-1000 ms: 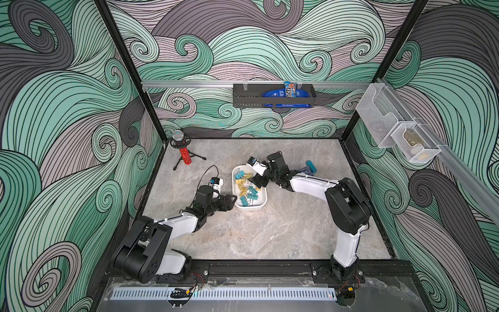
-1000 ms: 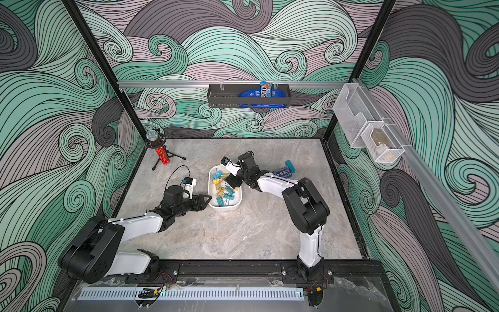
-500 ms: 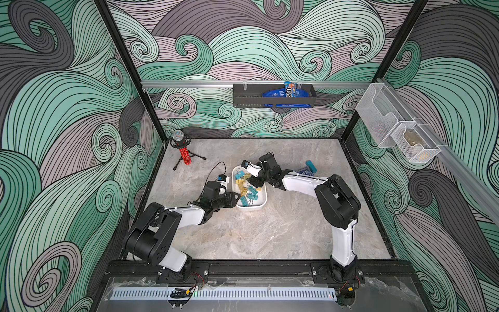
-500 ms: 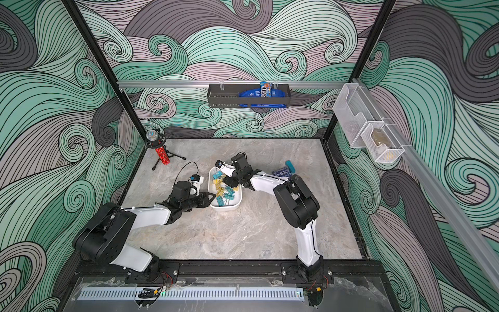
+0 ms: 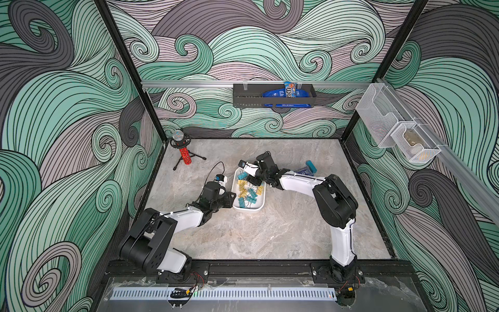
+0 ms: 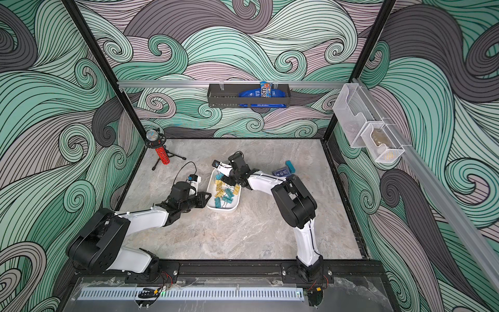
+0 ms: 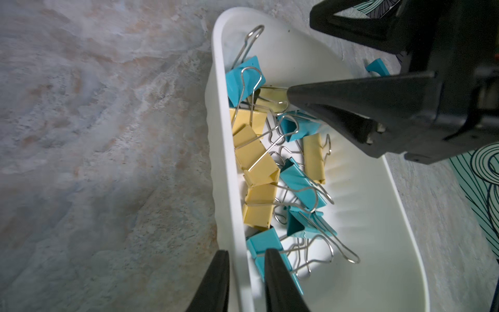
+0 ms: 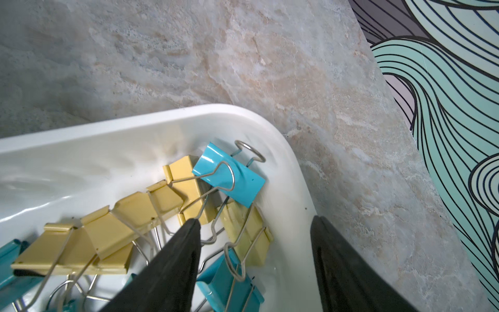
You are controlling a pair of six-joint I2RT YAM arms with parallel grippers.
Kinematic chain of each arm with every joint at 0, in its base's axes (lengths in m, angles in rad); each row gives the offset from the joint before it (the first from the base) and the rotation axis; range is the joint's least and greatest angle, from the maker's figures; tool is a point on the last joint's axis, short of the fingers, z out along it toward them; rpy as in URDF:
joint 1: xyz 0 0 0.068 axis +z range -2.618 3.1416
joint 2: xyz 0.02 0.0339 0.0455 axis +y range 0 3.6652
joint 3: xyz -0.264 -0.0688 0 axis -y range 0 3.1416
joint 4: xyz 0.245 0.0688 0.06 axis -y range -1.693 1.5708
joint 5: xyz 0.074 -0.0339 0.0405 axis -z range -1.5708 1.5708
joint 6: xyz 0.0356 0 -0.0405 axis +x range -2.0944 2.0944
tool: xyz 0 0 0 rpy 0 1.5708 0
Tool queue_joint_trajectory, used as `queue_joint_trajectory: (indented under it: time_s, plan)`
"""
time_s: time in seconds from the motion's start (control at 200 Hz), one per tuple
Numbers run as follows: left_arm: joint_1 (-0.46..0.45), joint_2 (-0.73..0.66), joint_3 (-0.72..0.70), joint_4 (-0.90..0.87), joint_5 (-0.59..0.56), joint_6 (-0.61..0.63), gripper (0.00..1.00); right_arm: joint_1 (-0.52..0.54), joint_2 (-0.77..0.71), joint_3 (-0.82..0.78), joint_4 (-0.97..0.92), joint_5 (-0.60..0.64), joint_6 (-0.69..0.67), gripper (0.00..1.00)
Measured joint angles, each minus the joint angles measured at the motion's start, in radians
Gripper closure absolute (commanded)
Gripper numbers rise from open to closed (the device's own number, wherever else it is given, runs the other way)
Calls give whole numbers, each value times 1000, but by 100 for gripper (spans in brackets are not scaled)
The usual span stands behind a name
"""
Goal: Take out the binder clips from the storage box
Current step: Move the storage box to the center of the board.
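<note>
**Both pincers at the storage box, clips heaped inside**

Three walls printed with teal, grey and mauve waves close in a marbled grey tabletop (image 5: 270, 229). One storage box (image 5: 248, 209) sits near the middle of it, between my two arms, its long side running away from the arm bases.

All the binder clips (image 5: 247, 193) I can see lie inside the box in one tangled heap. Through the left wrist camera I count five teal ones and at least five yellow ones. The yellow bodies overlap, so I cannot fix that number.

My left pincer (image 7: 247, 252) stands astride the box's side wall near the corner closest to that arm. One finger is outside the wall and the other is inside, over a teal clip. The jaws are narrow with the white wall between them. I cannot tell whether they pinch it.

My right pincer (image 8: 253, 220) is at the far end of the box, closing, its jaws still partly open and holding nothing. One fingertip is down among the wire handles of the yellow clips. The other is beyond the box's wall, on the tabletop side.

Behind the right arm, one teal block (image 5: 311, 165) and one dark blue card box (image 5: 303, 171) lie just beside each other. One small tripod (image 5: 185, 156) with a red stem stands in the far left corner. One black rack (image 5: 274, 95) on the back wall holds blue packets. Two white mesh baskets (image 5: 378, 118) hang on the right wall.
</note>
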Motion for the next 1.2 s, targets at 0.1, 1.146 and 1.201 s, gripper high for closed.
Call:
queue_joint_trajectory:
  time_s: [0.1,1.146,1.201]
  plan:
    - [0,-57,-29,-39,-37,0,75,10,-4,-12,0,-1,-1,35]
    - [0,-452,-191,-209,-215,-68,51,80,-104,-108,-4,-63,-6,45]
    - [0,-407,-173,-214,-199,-61,51,80,-91,-108,-6,-62,-6,46]
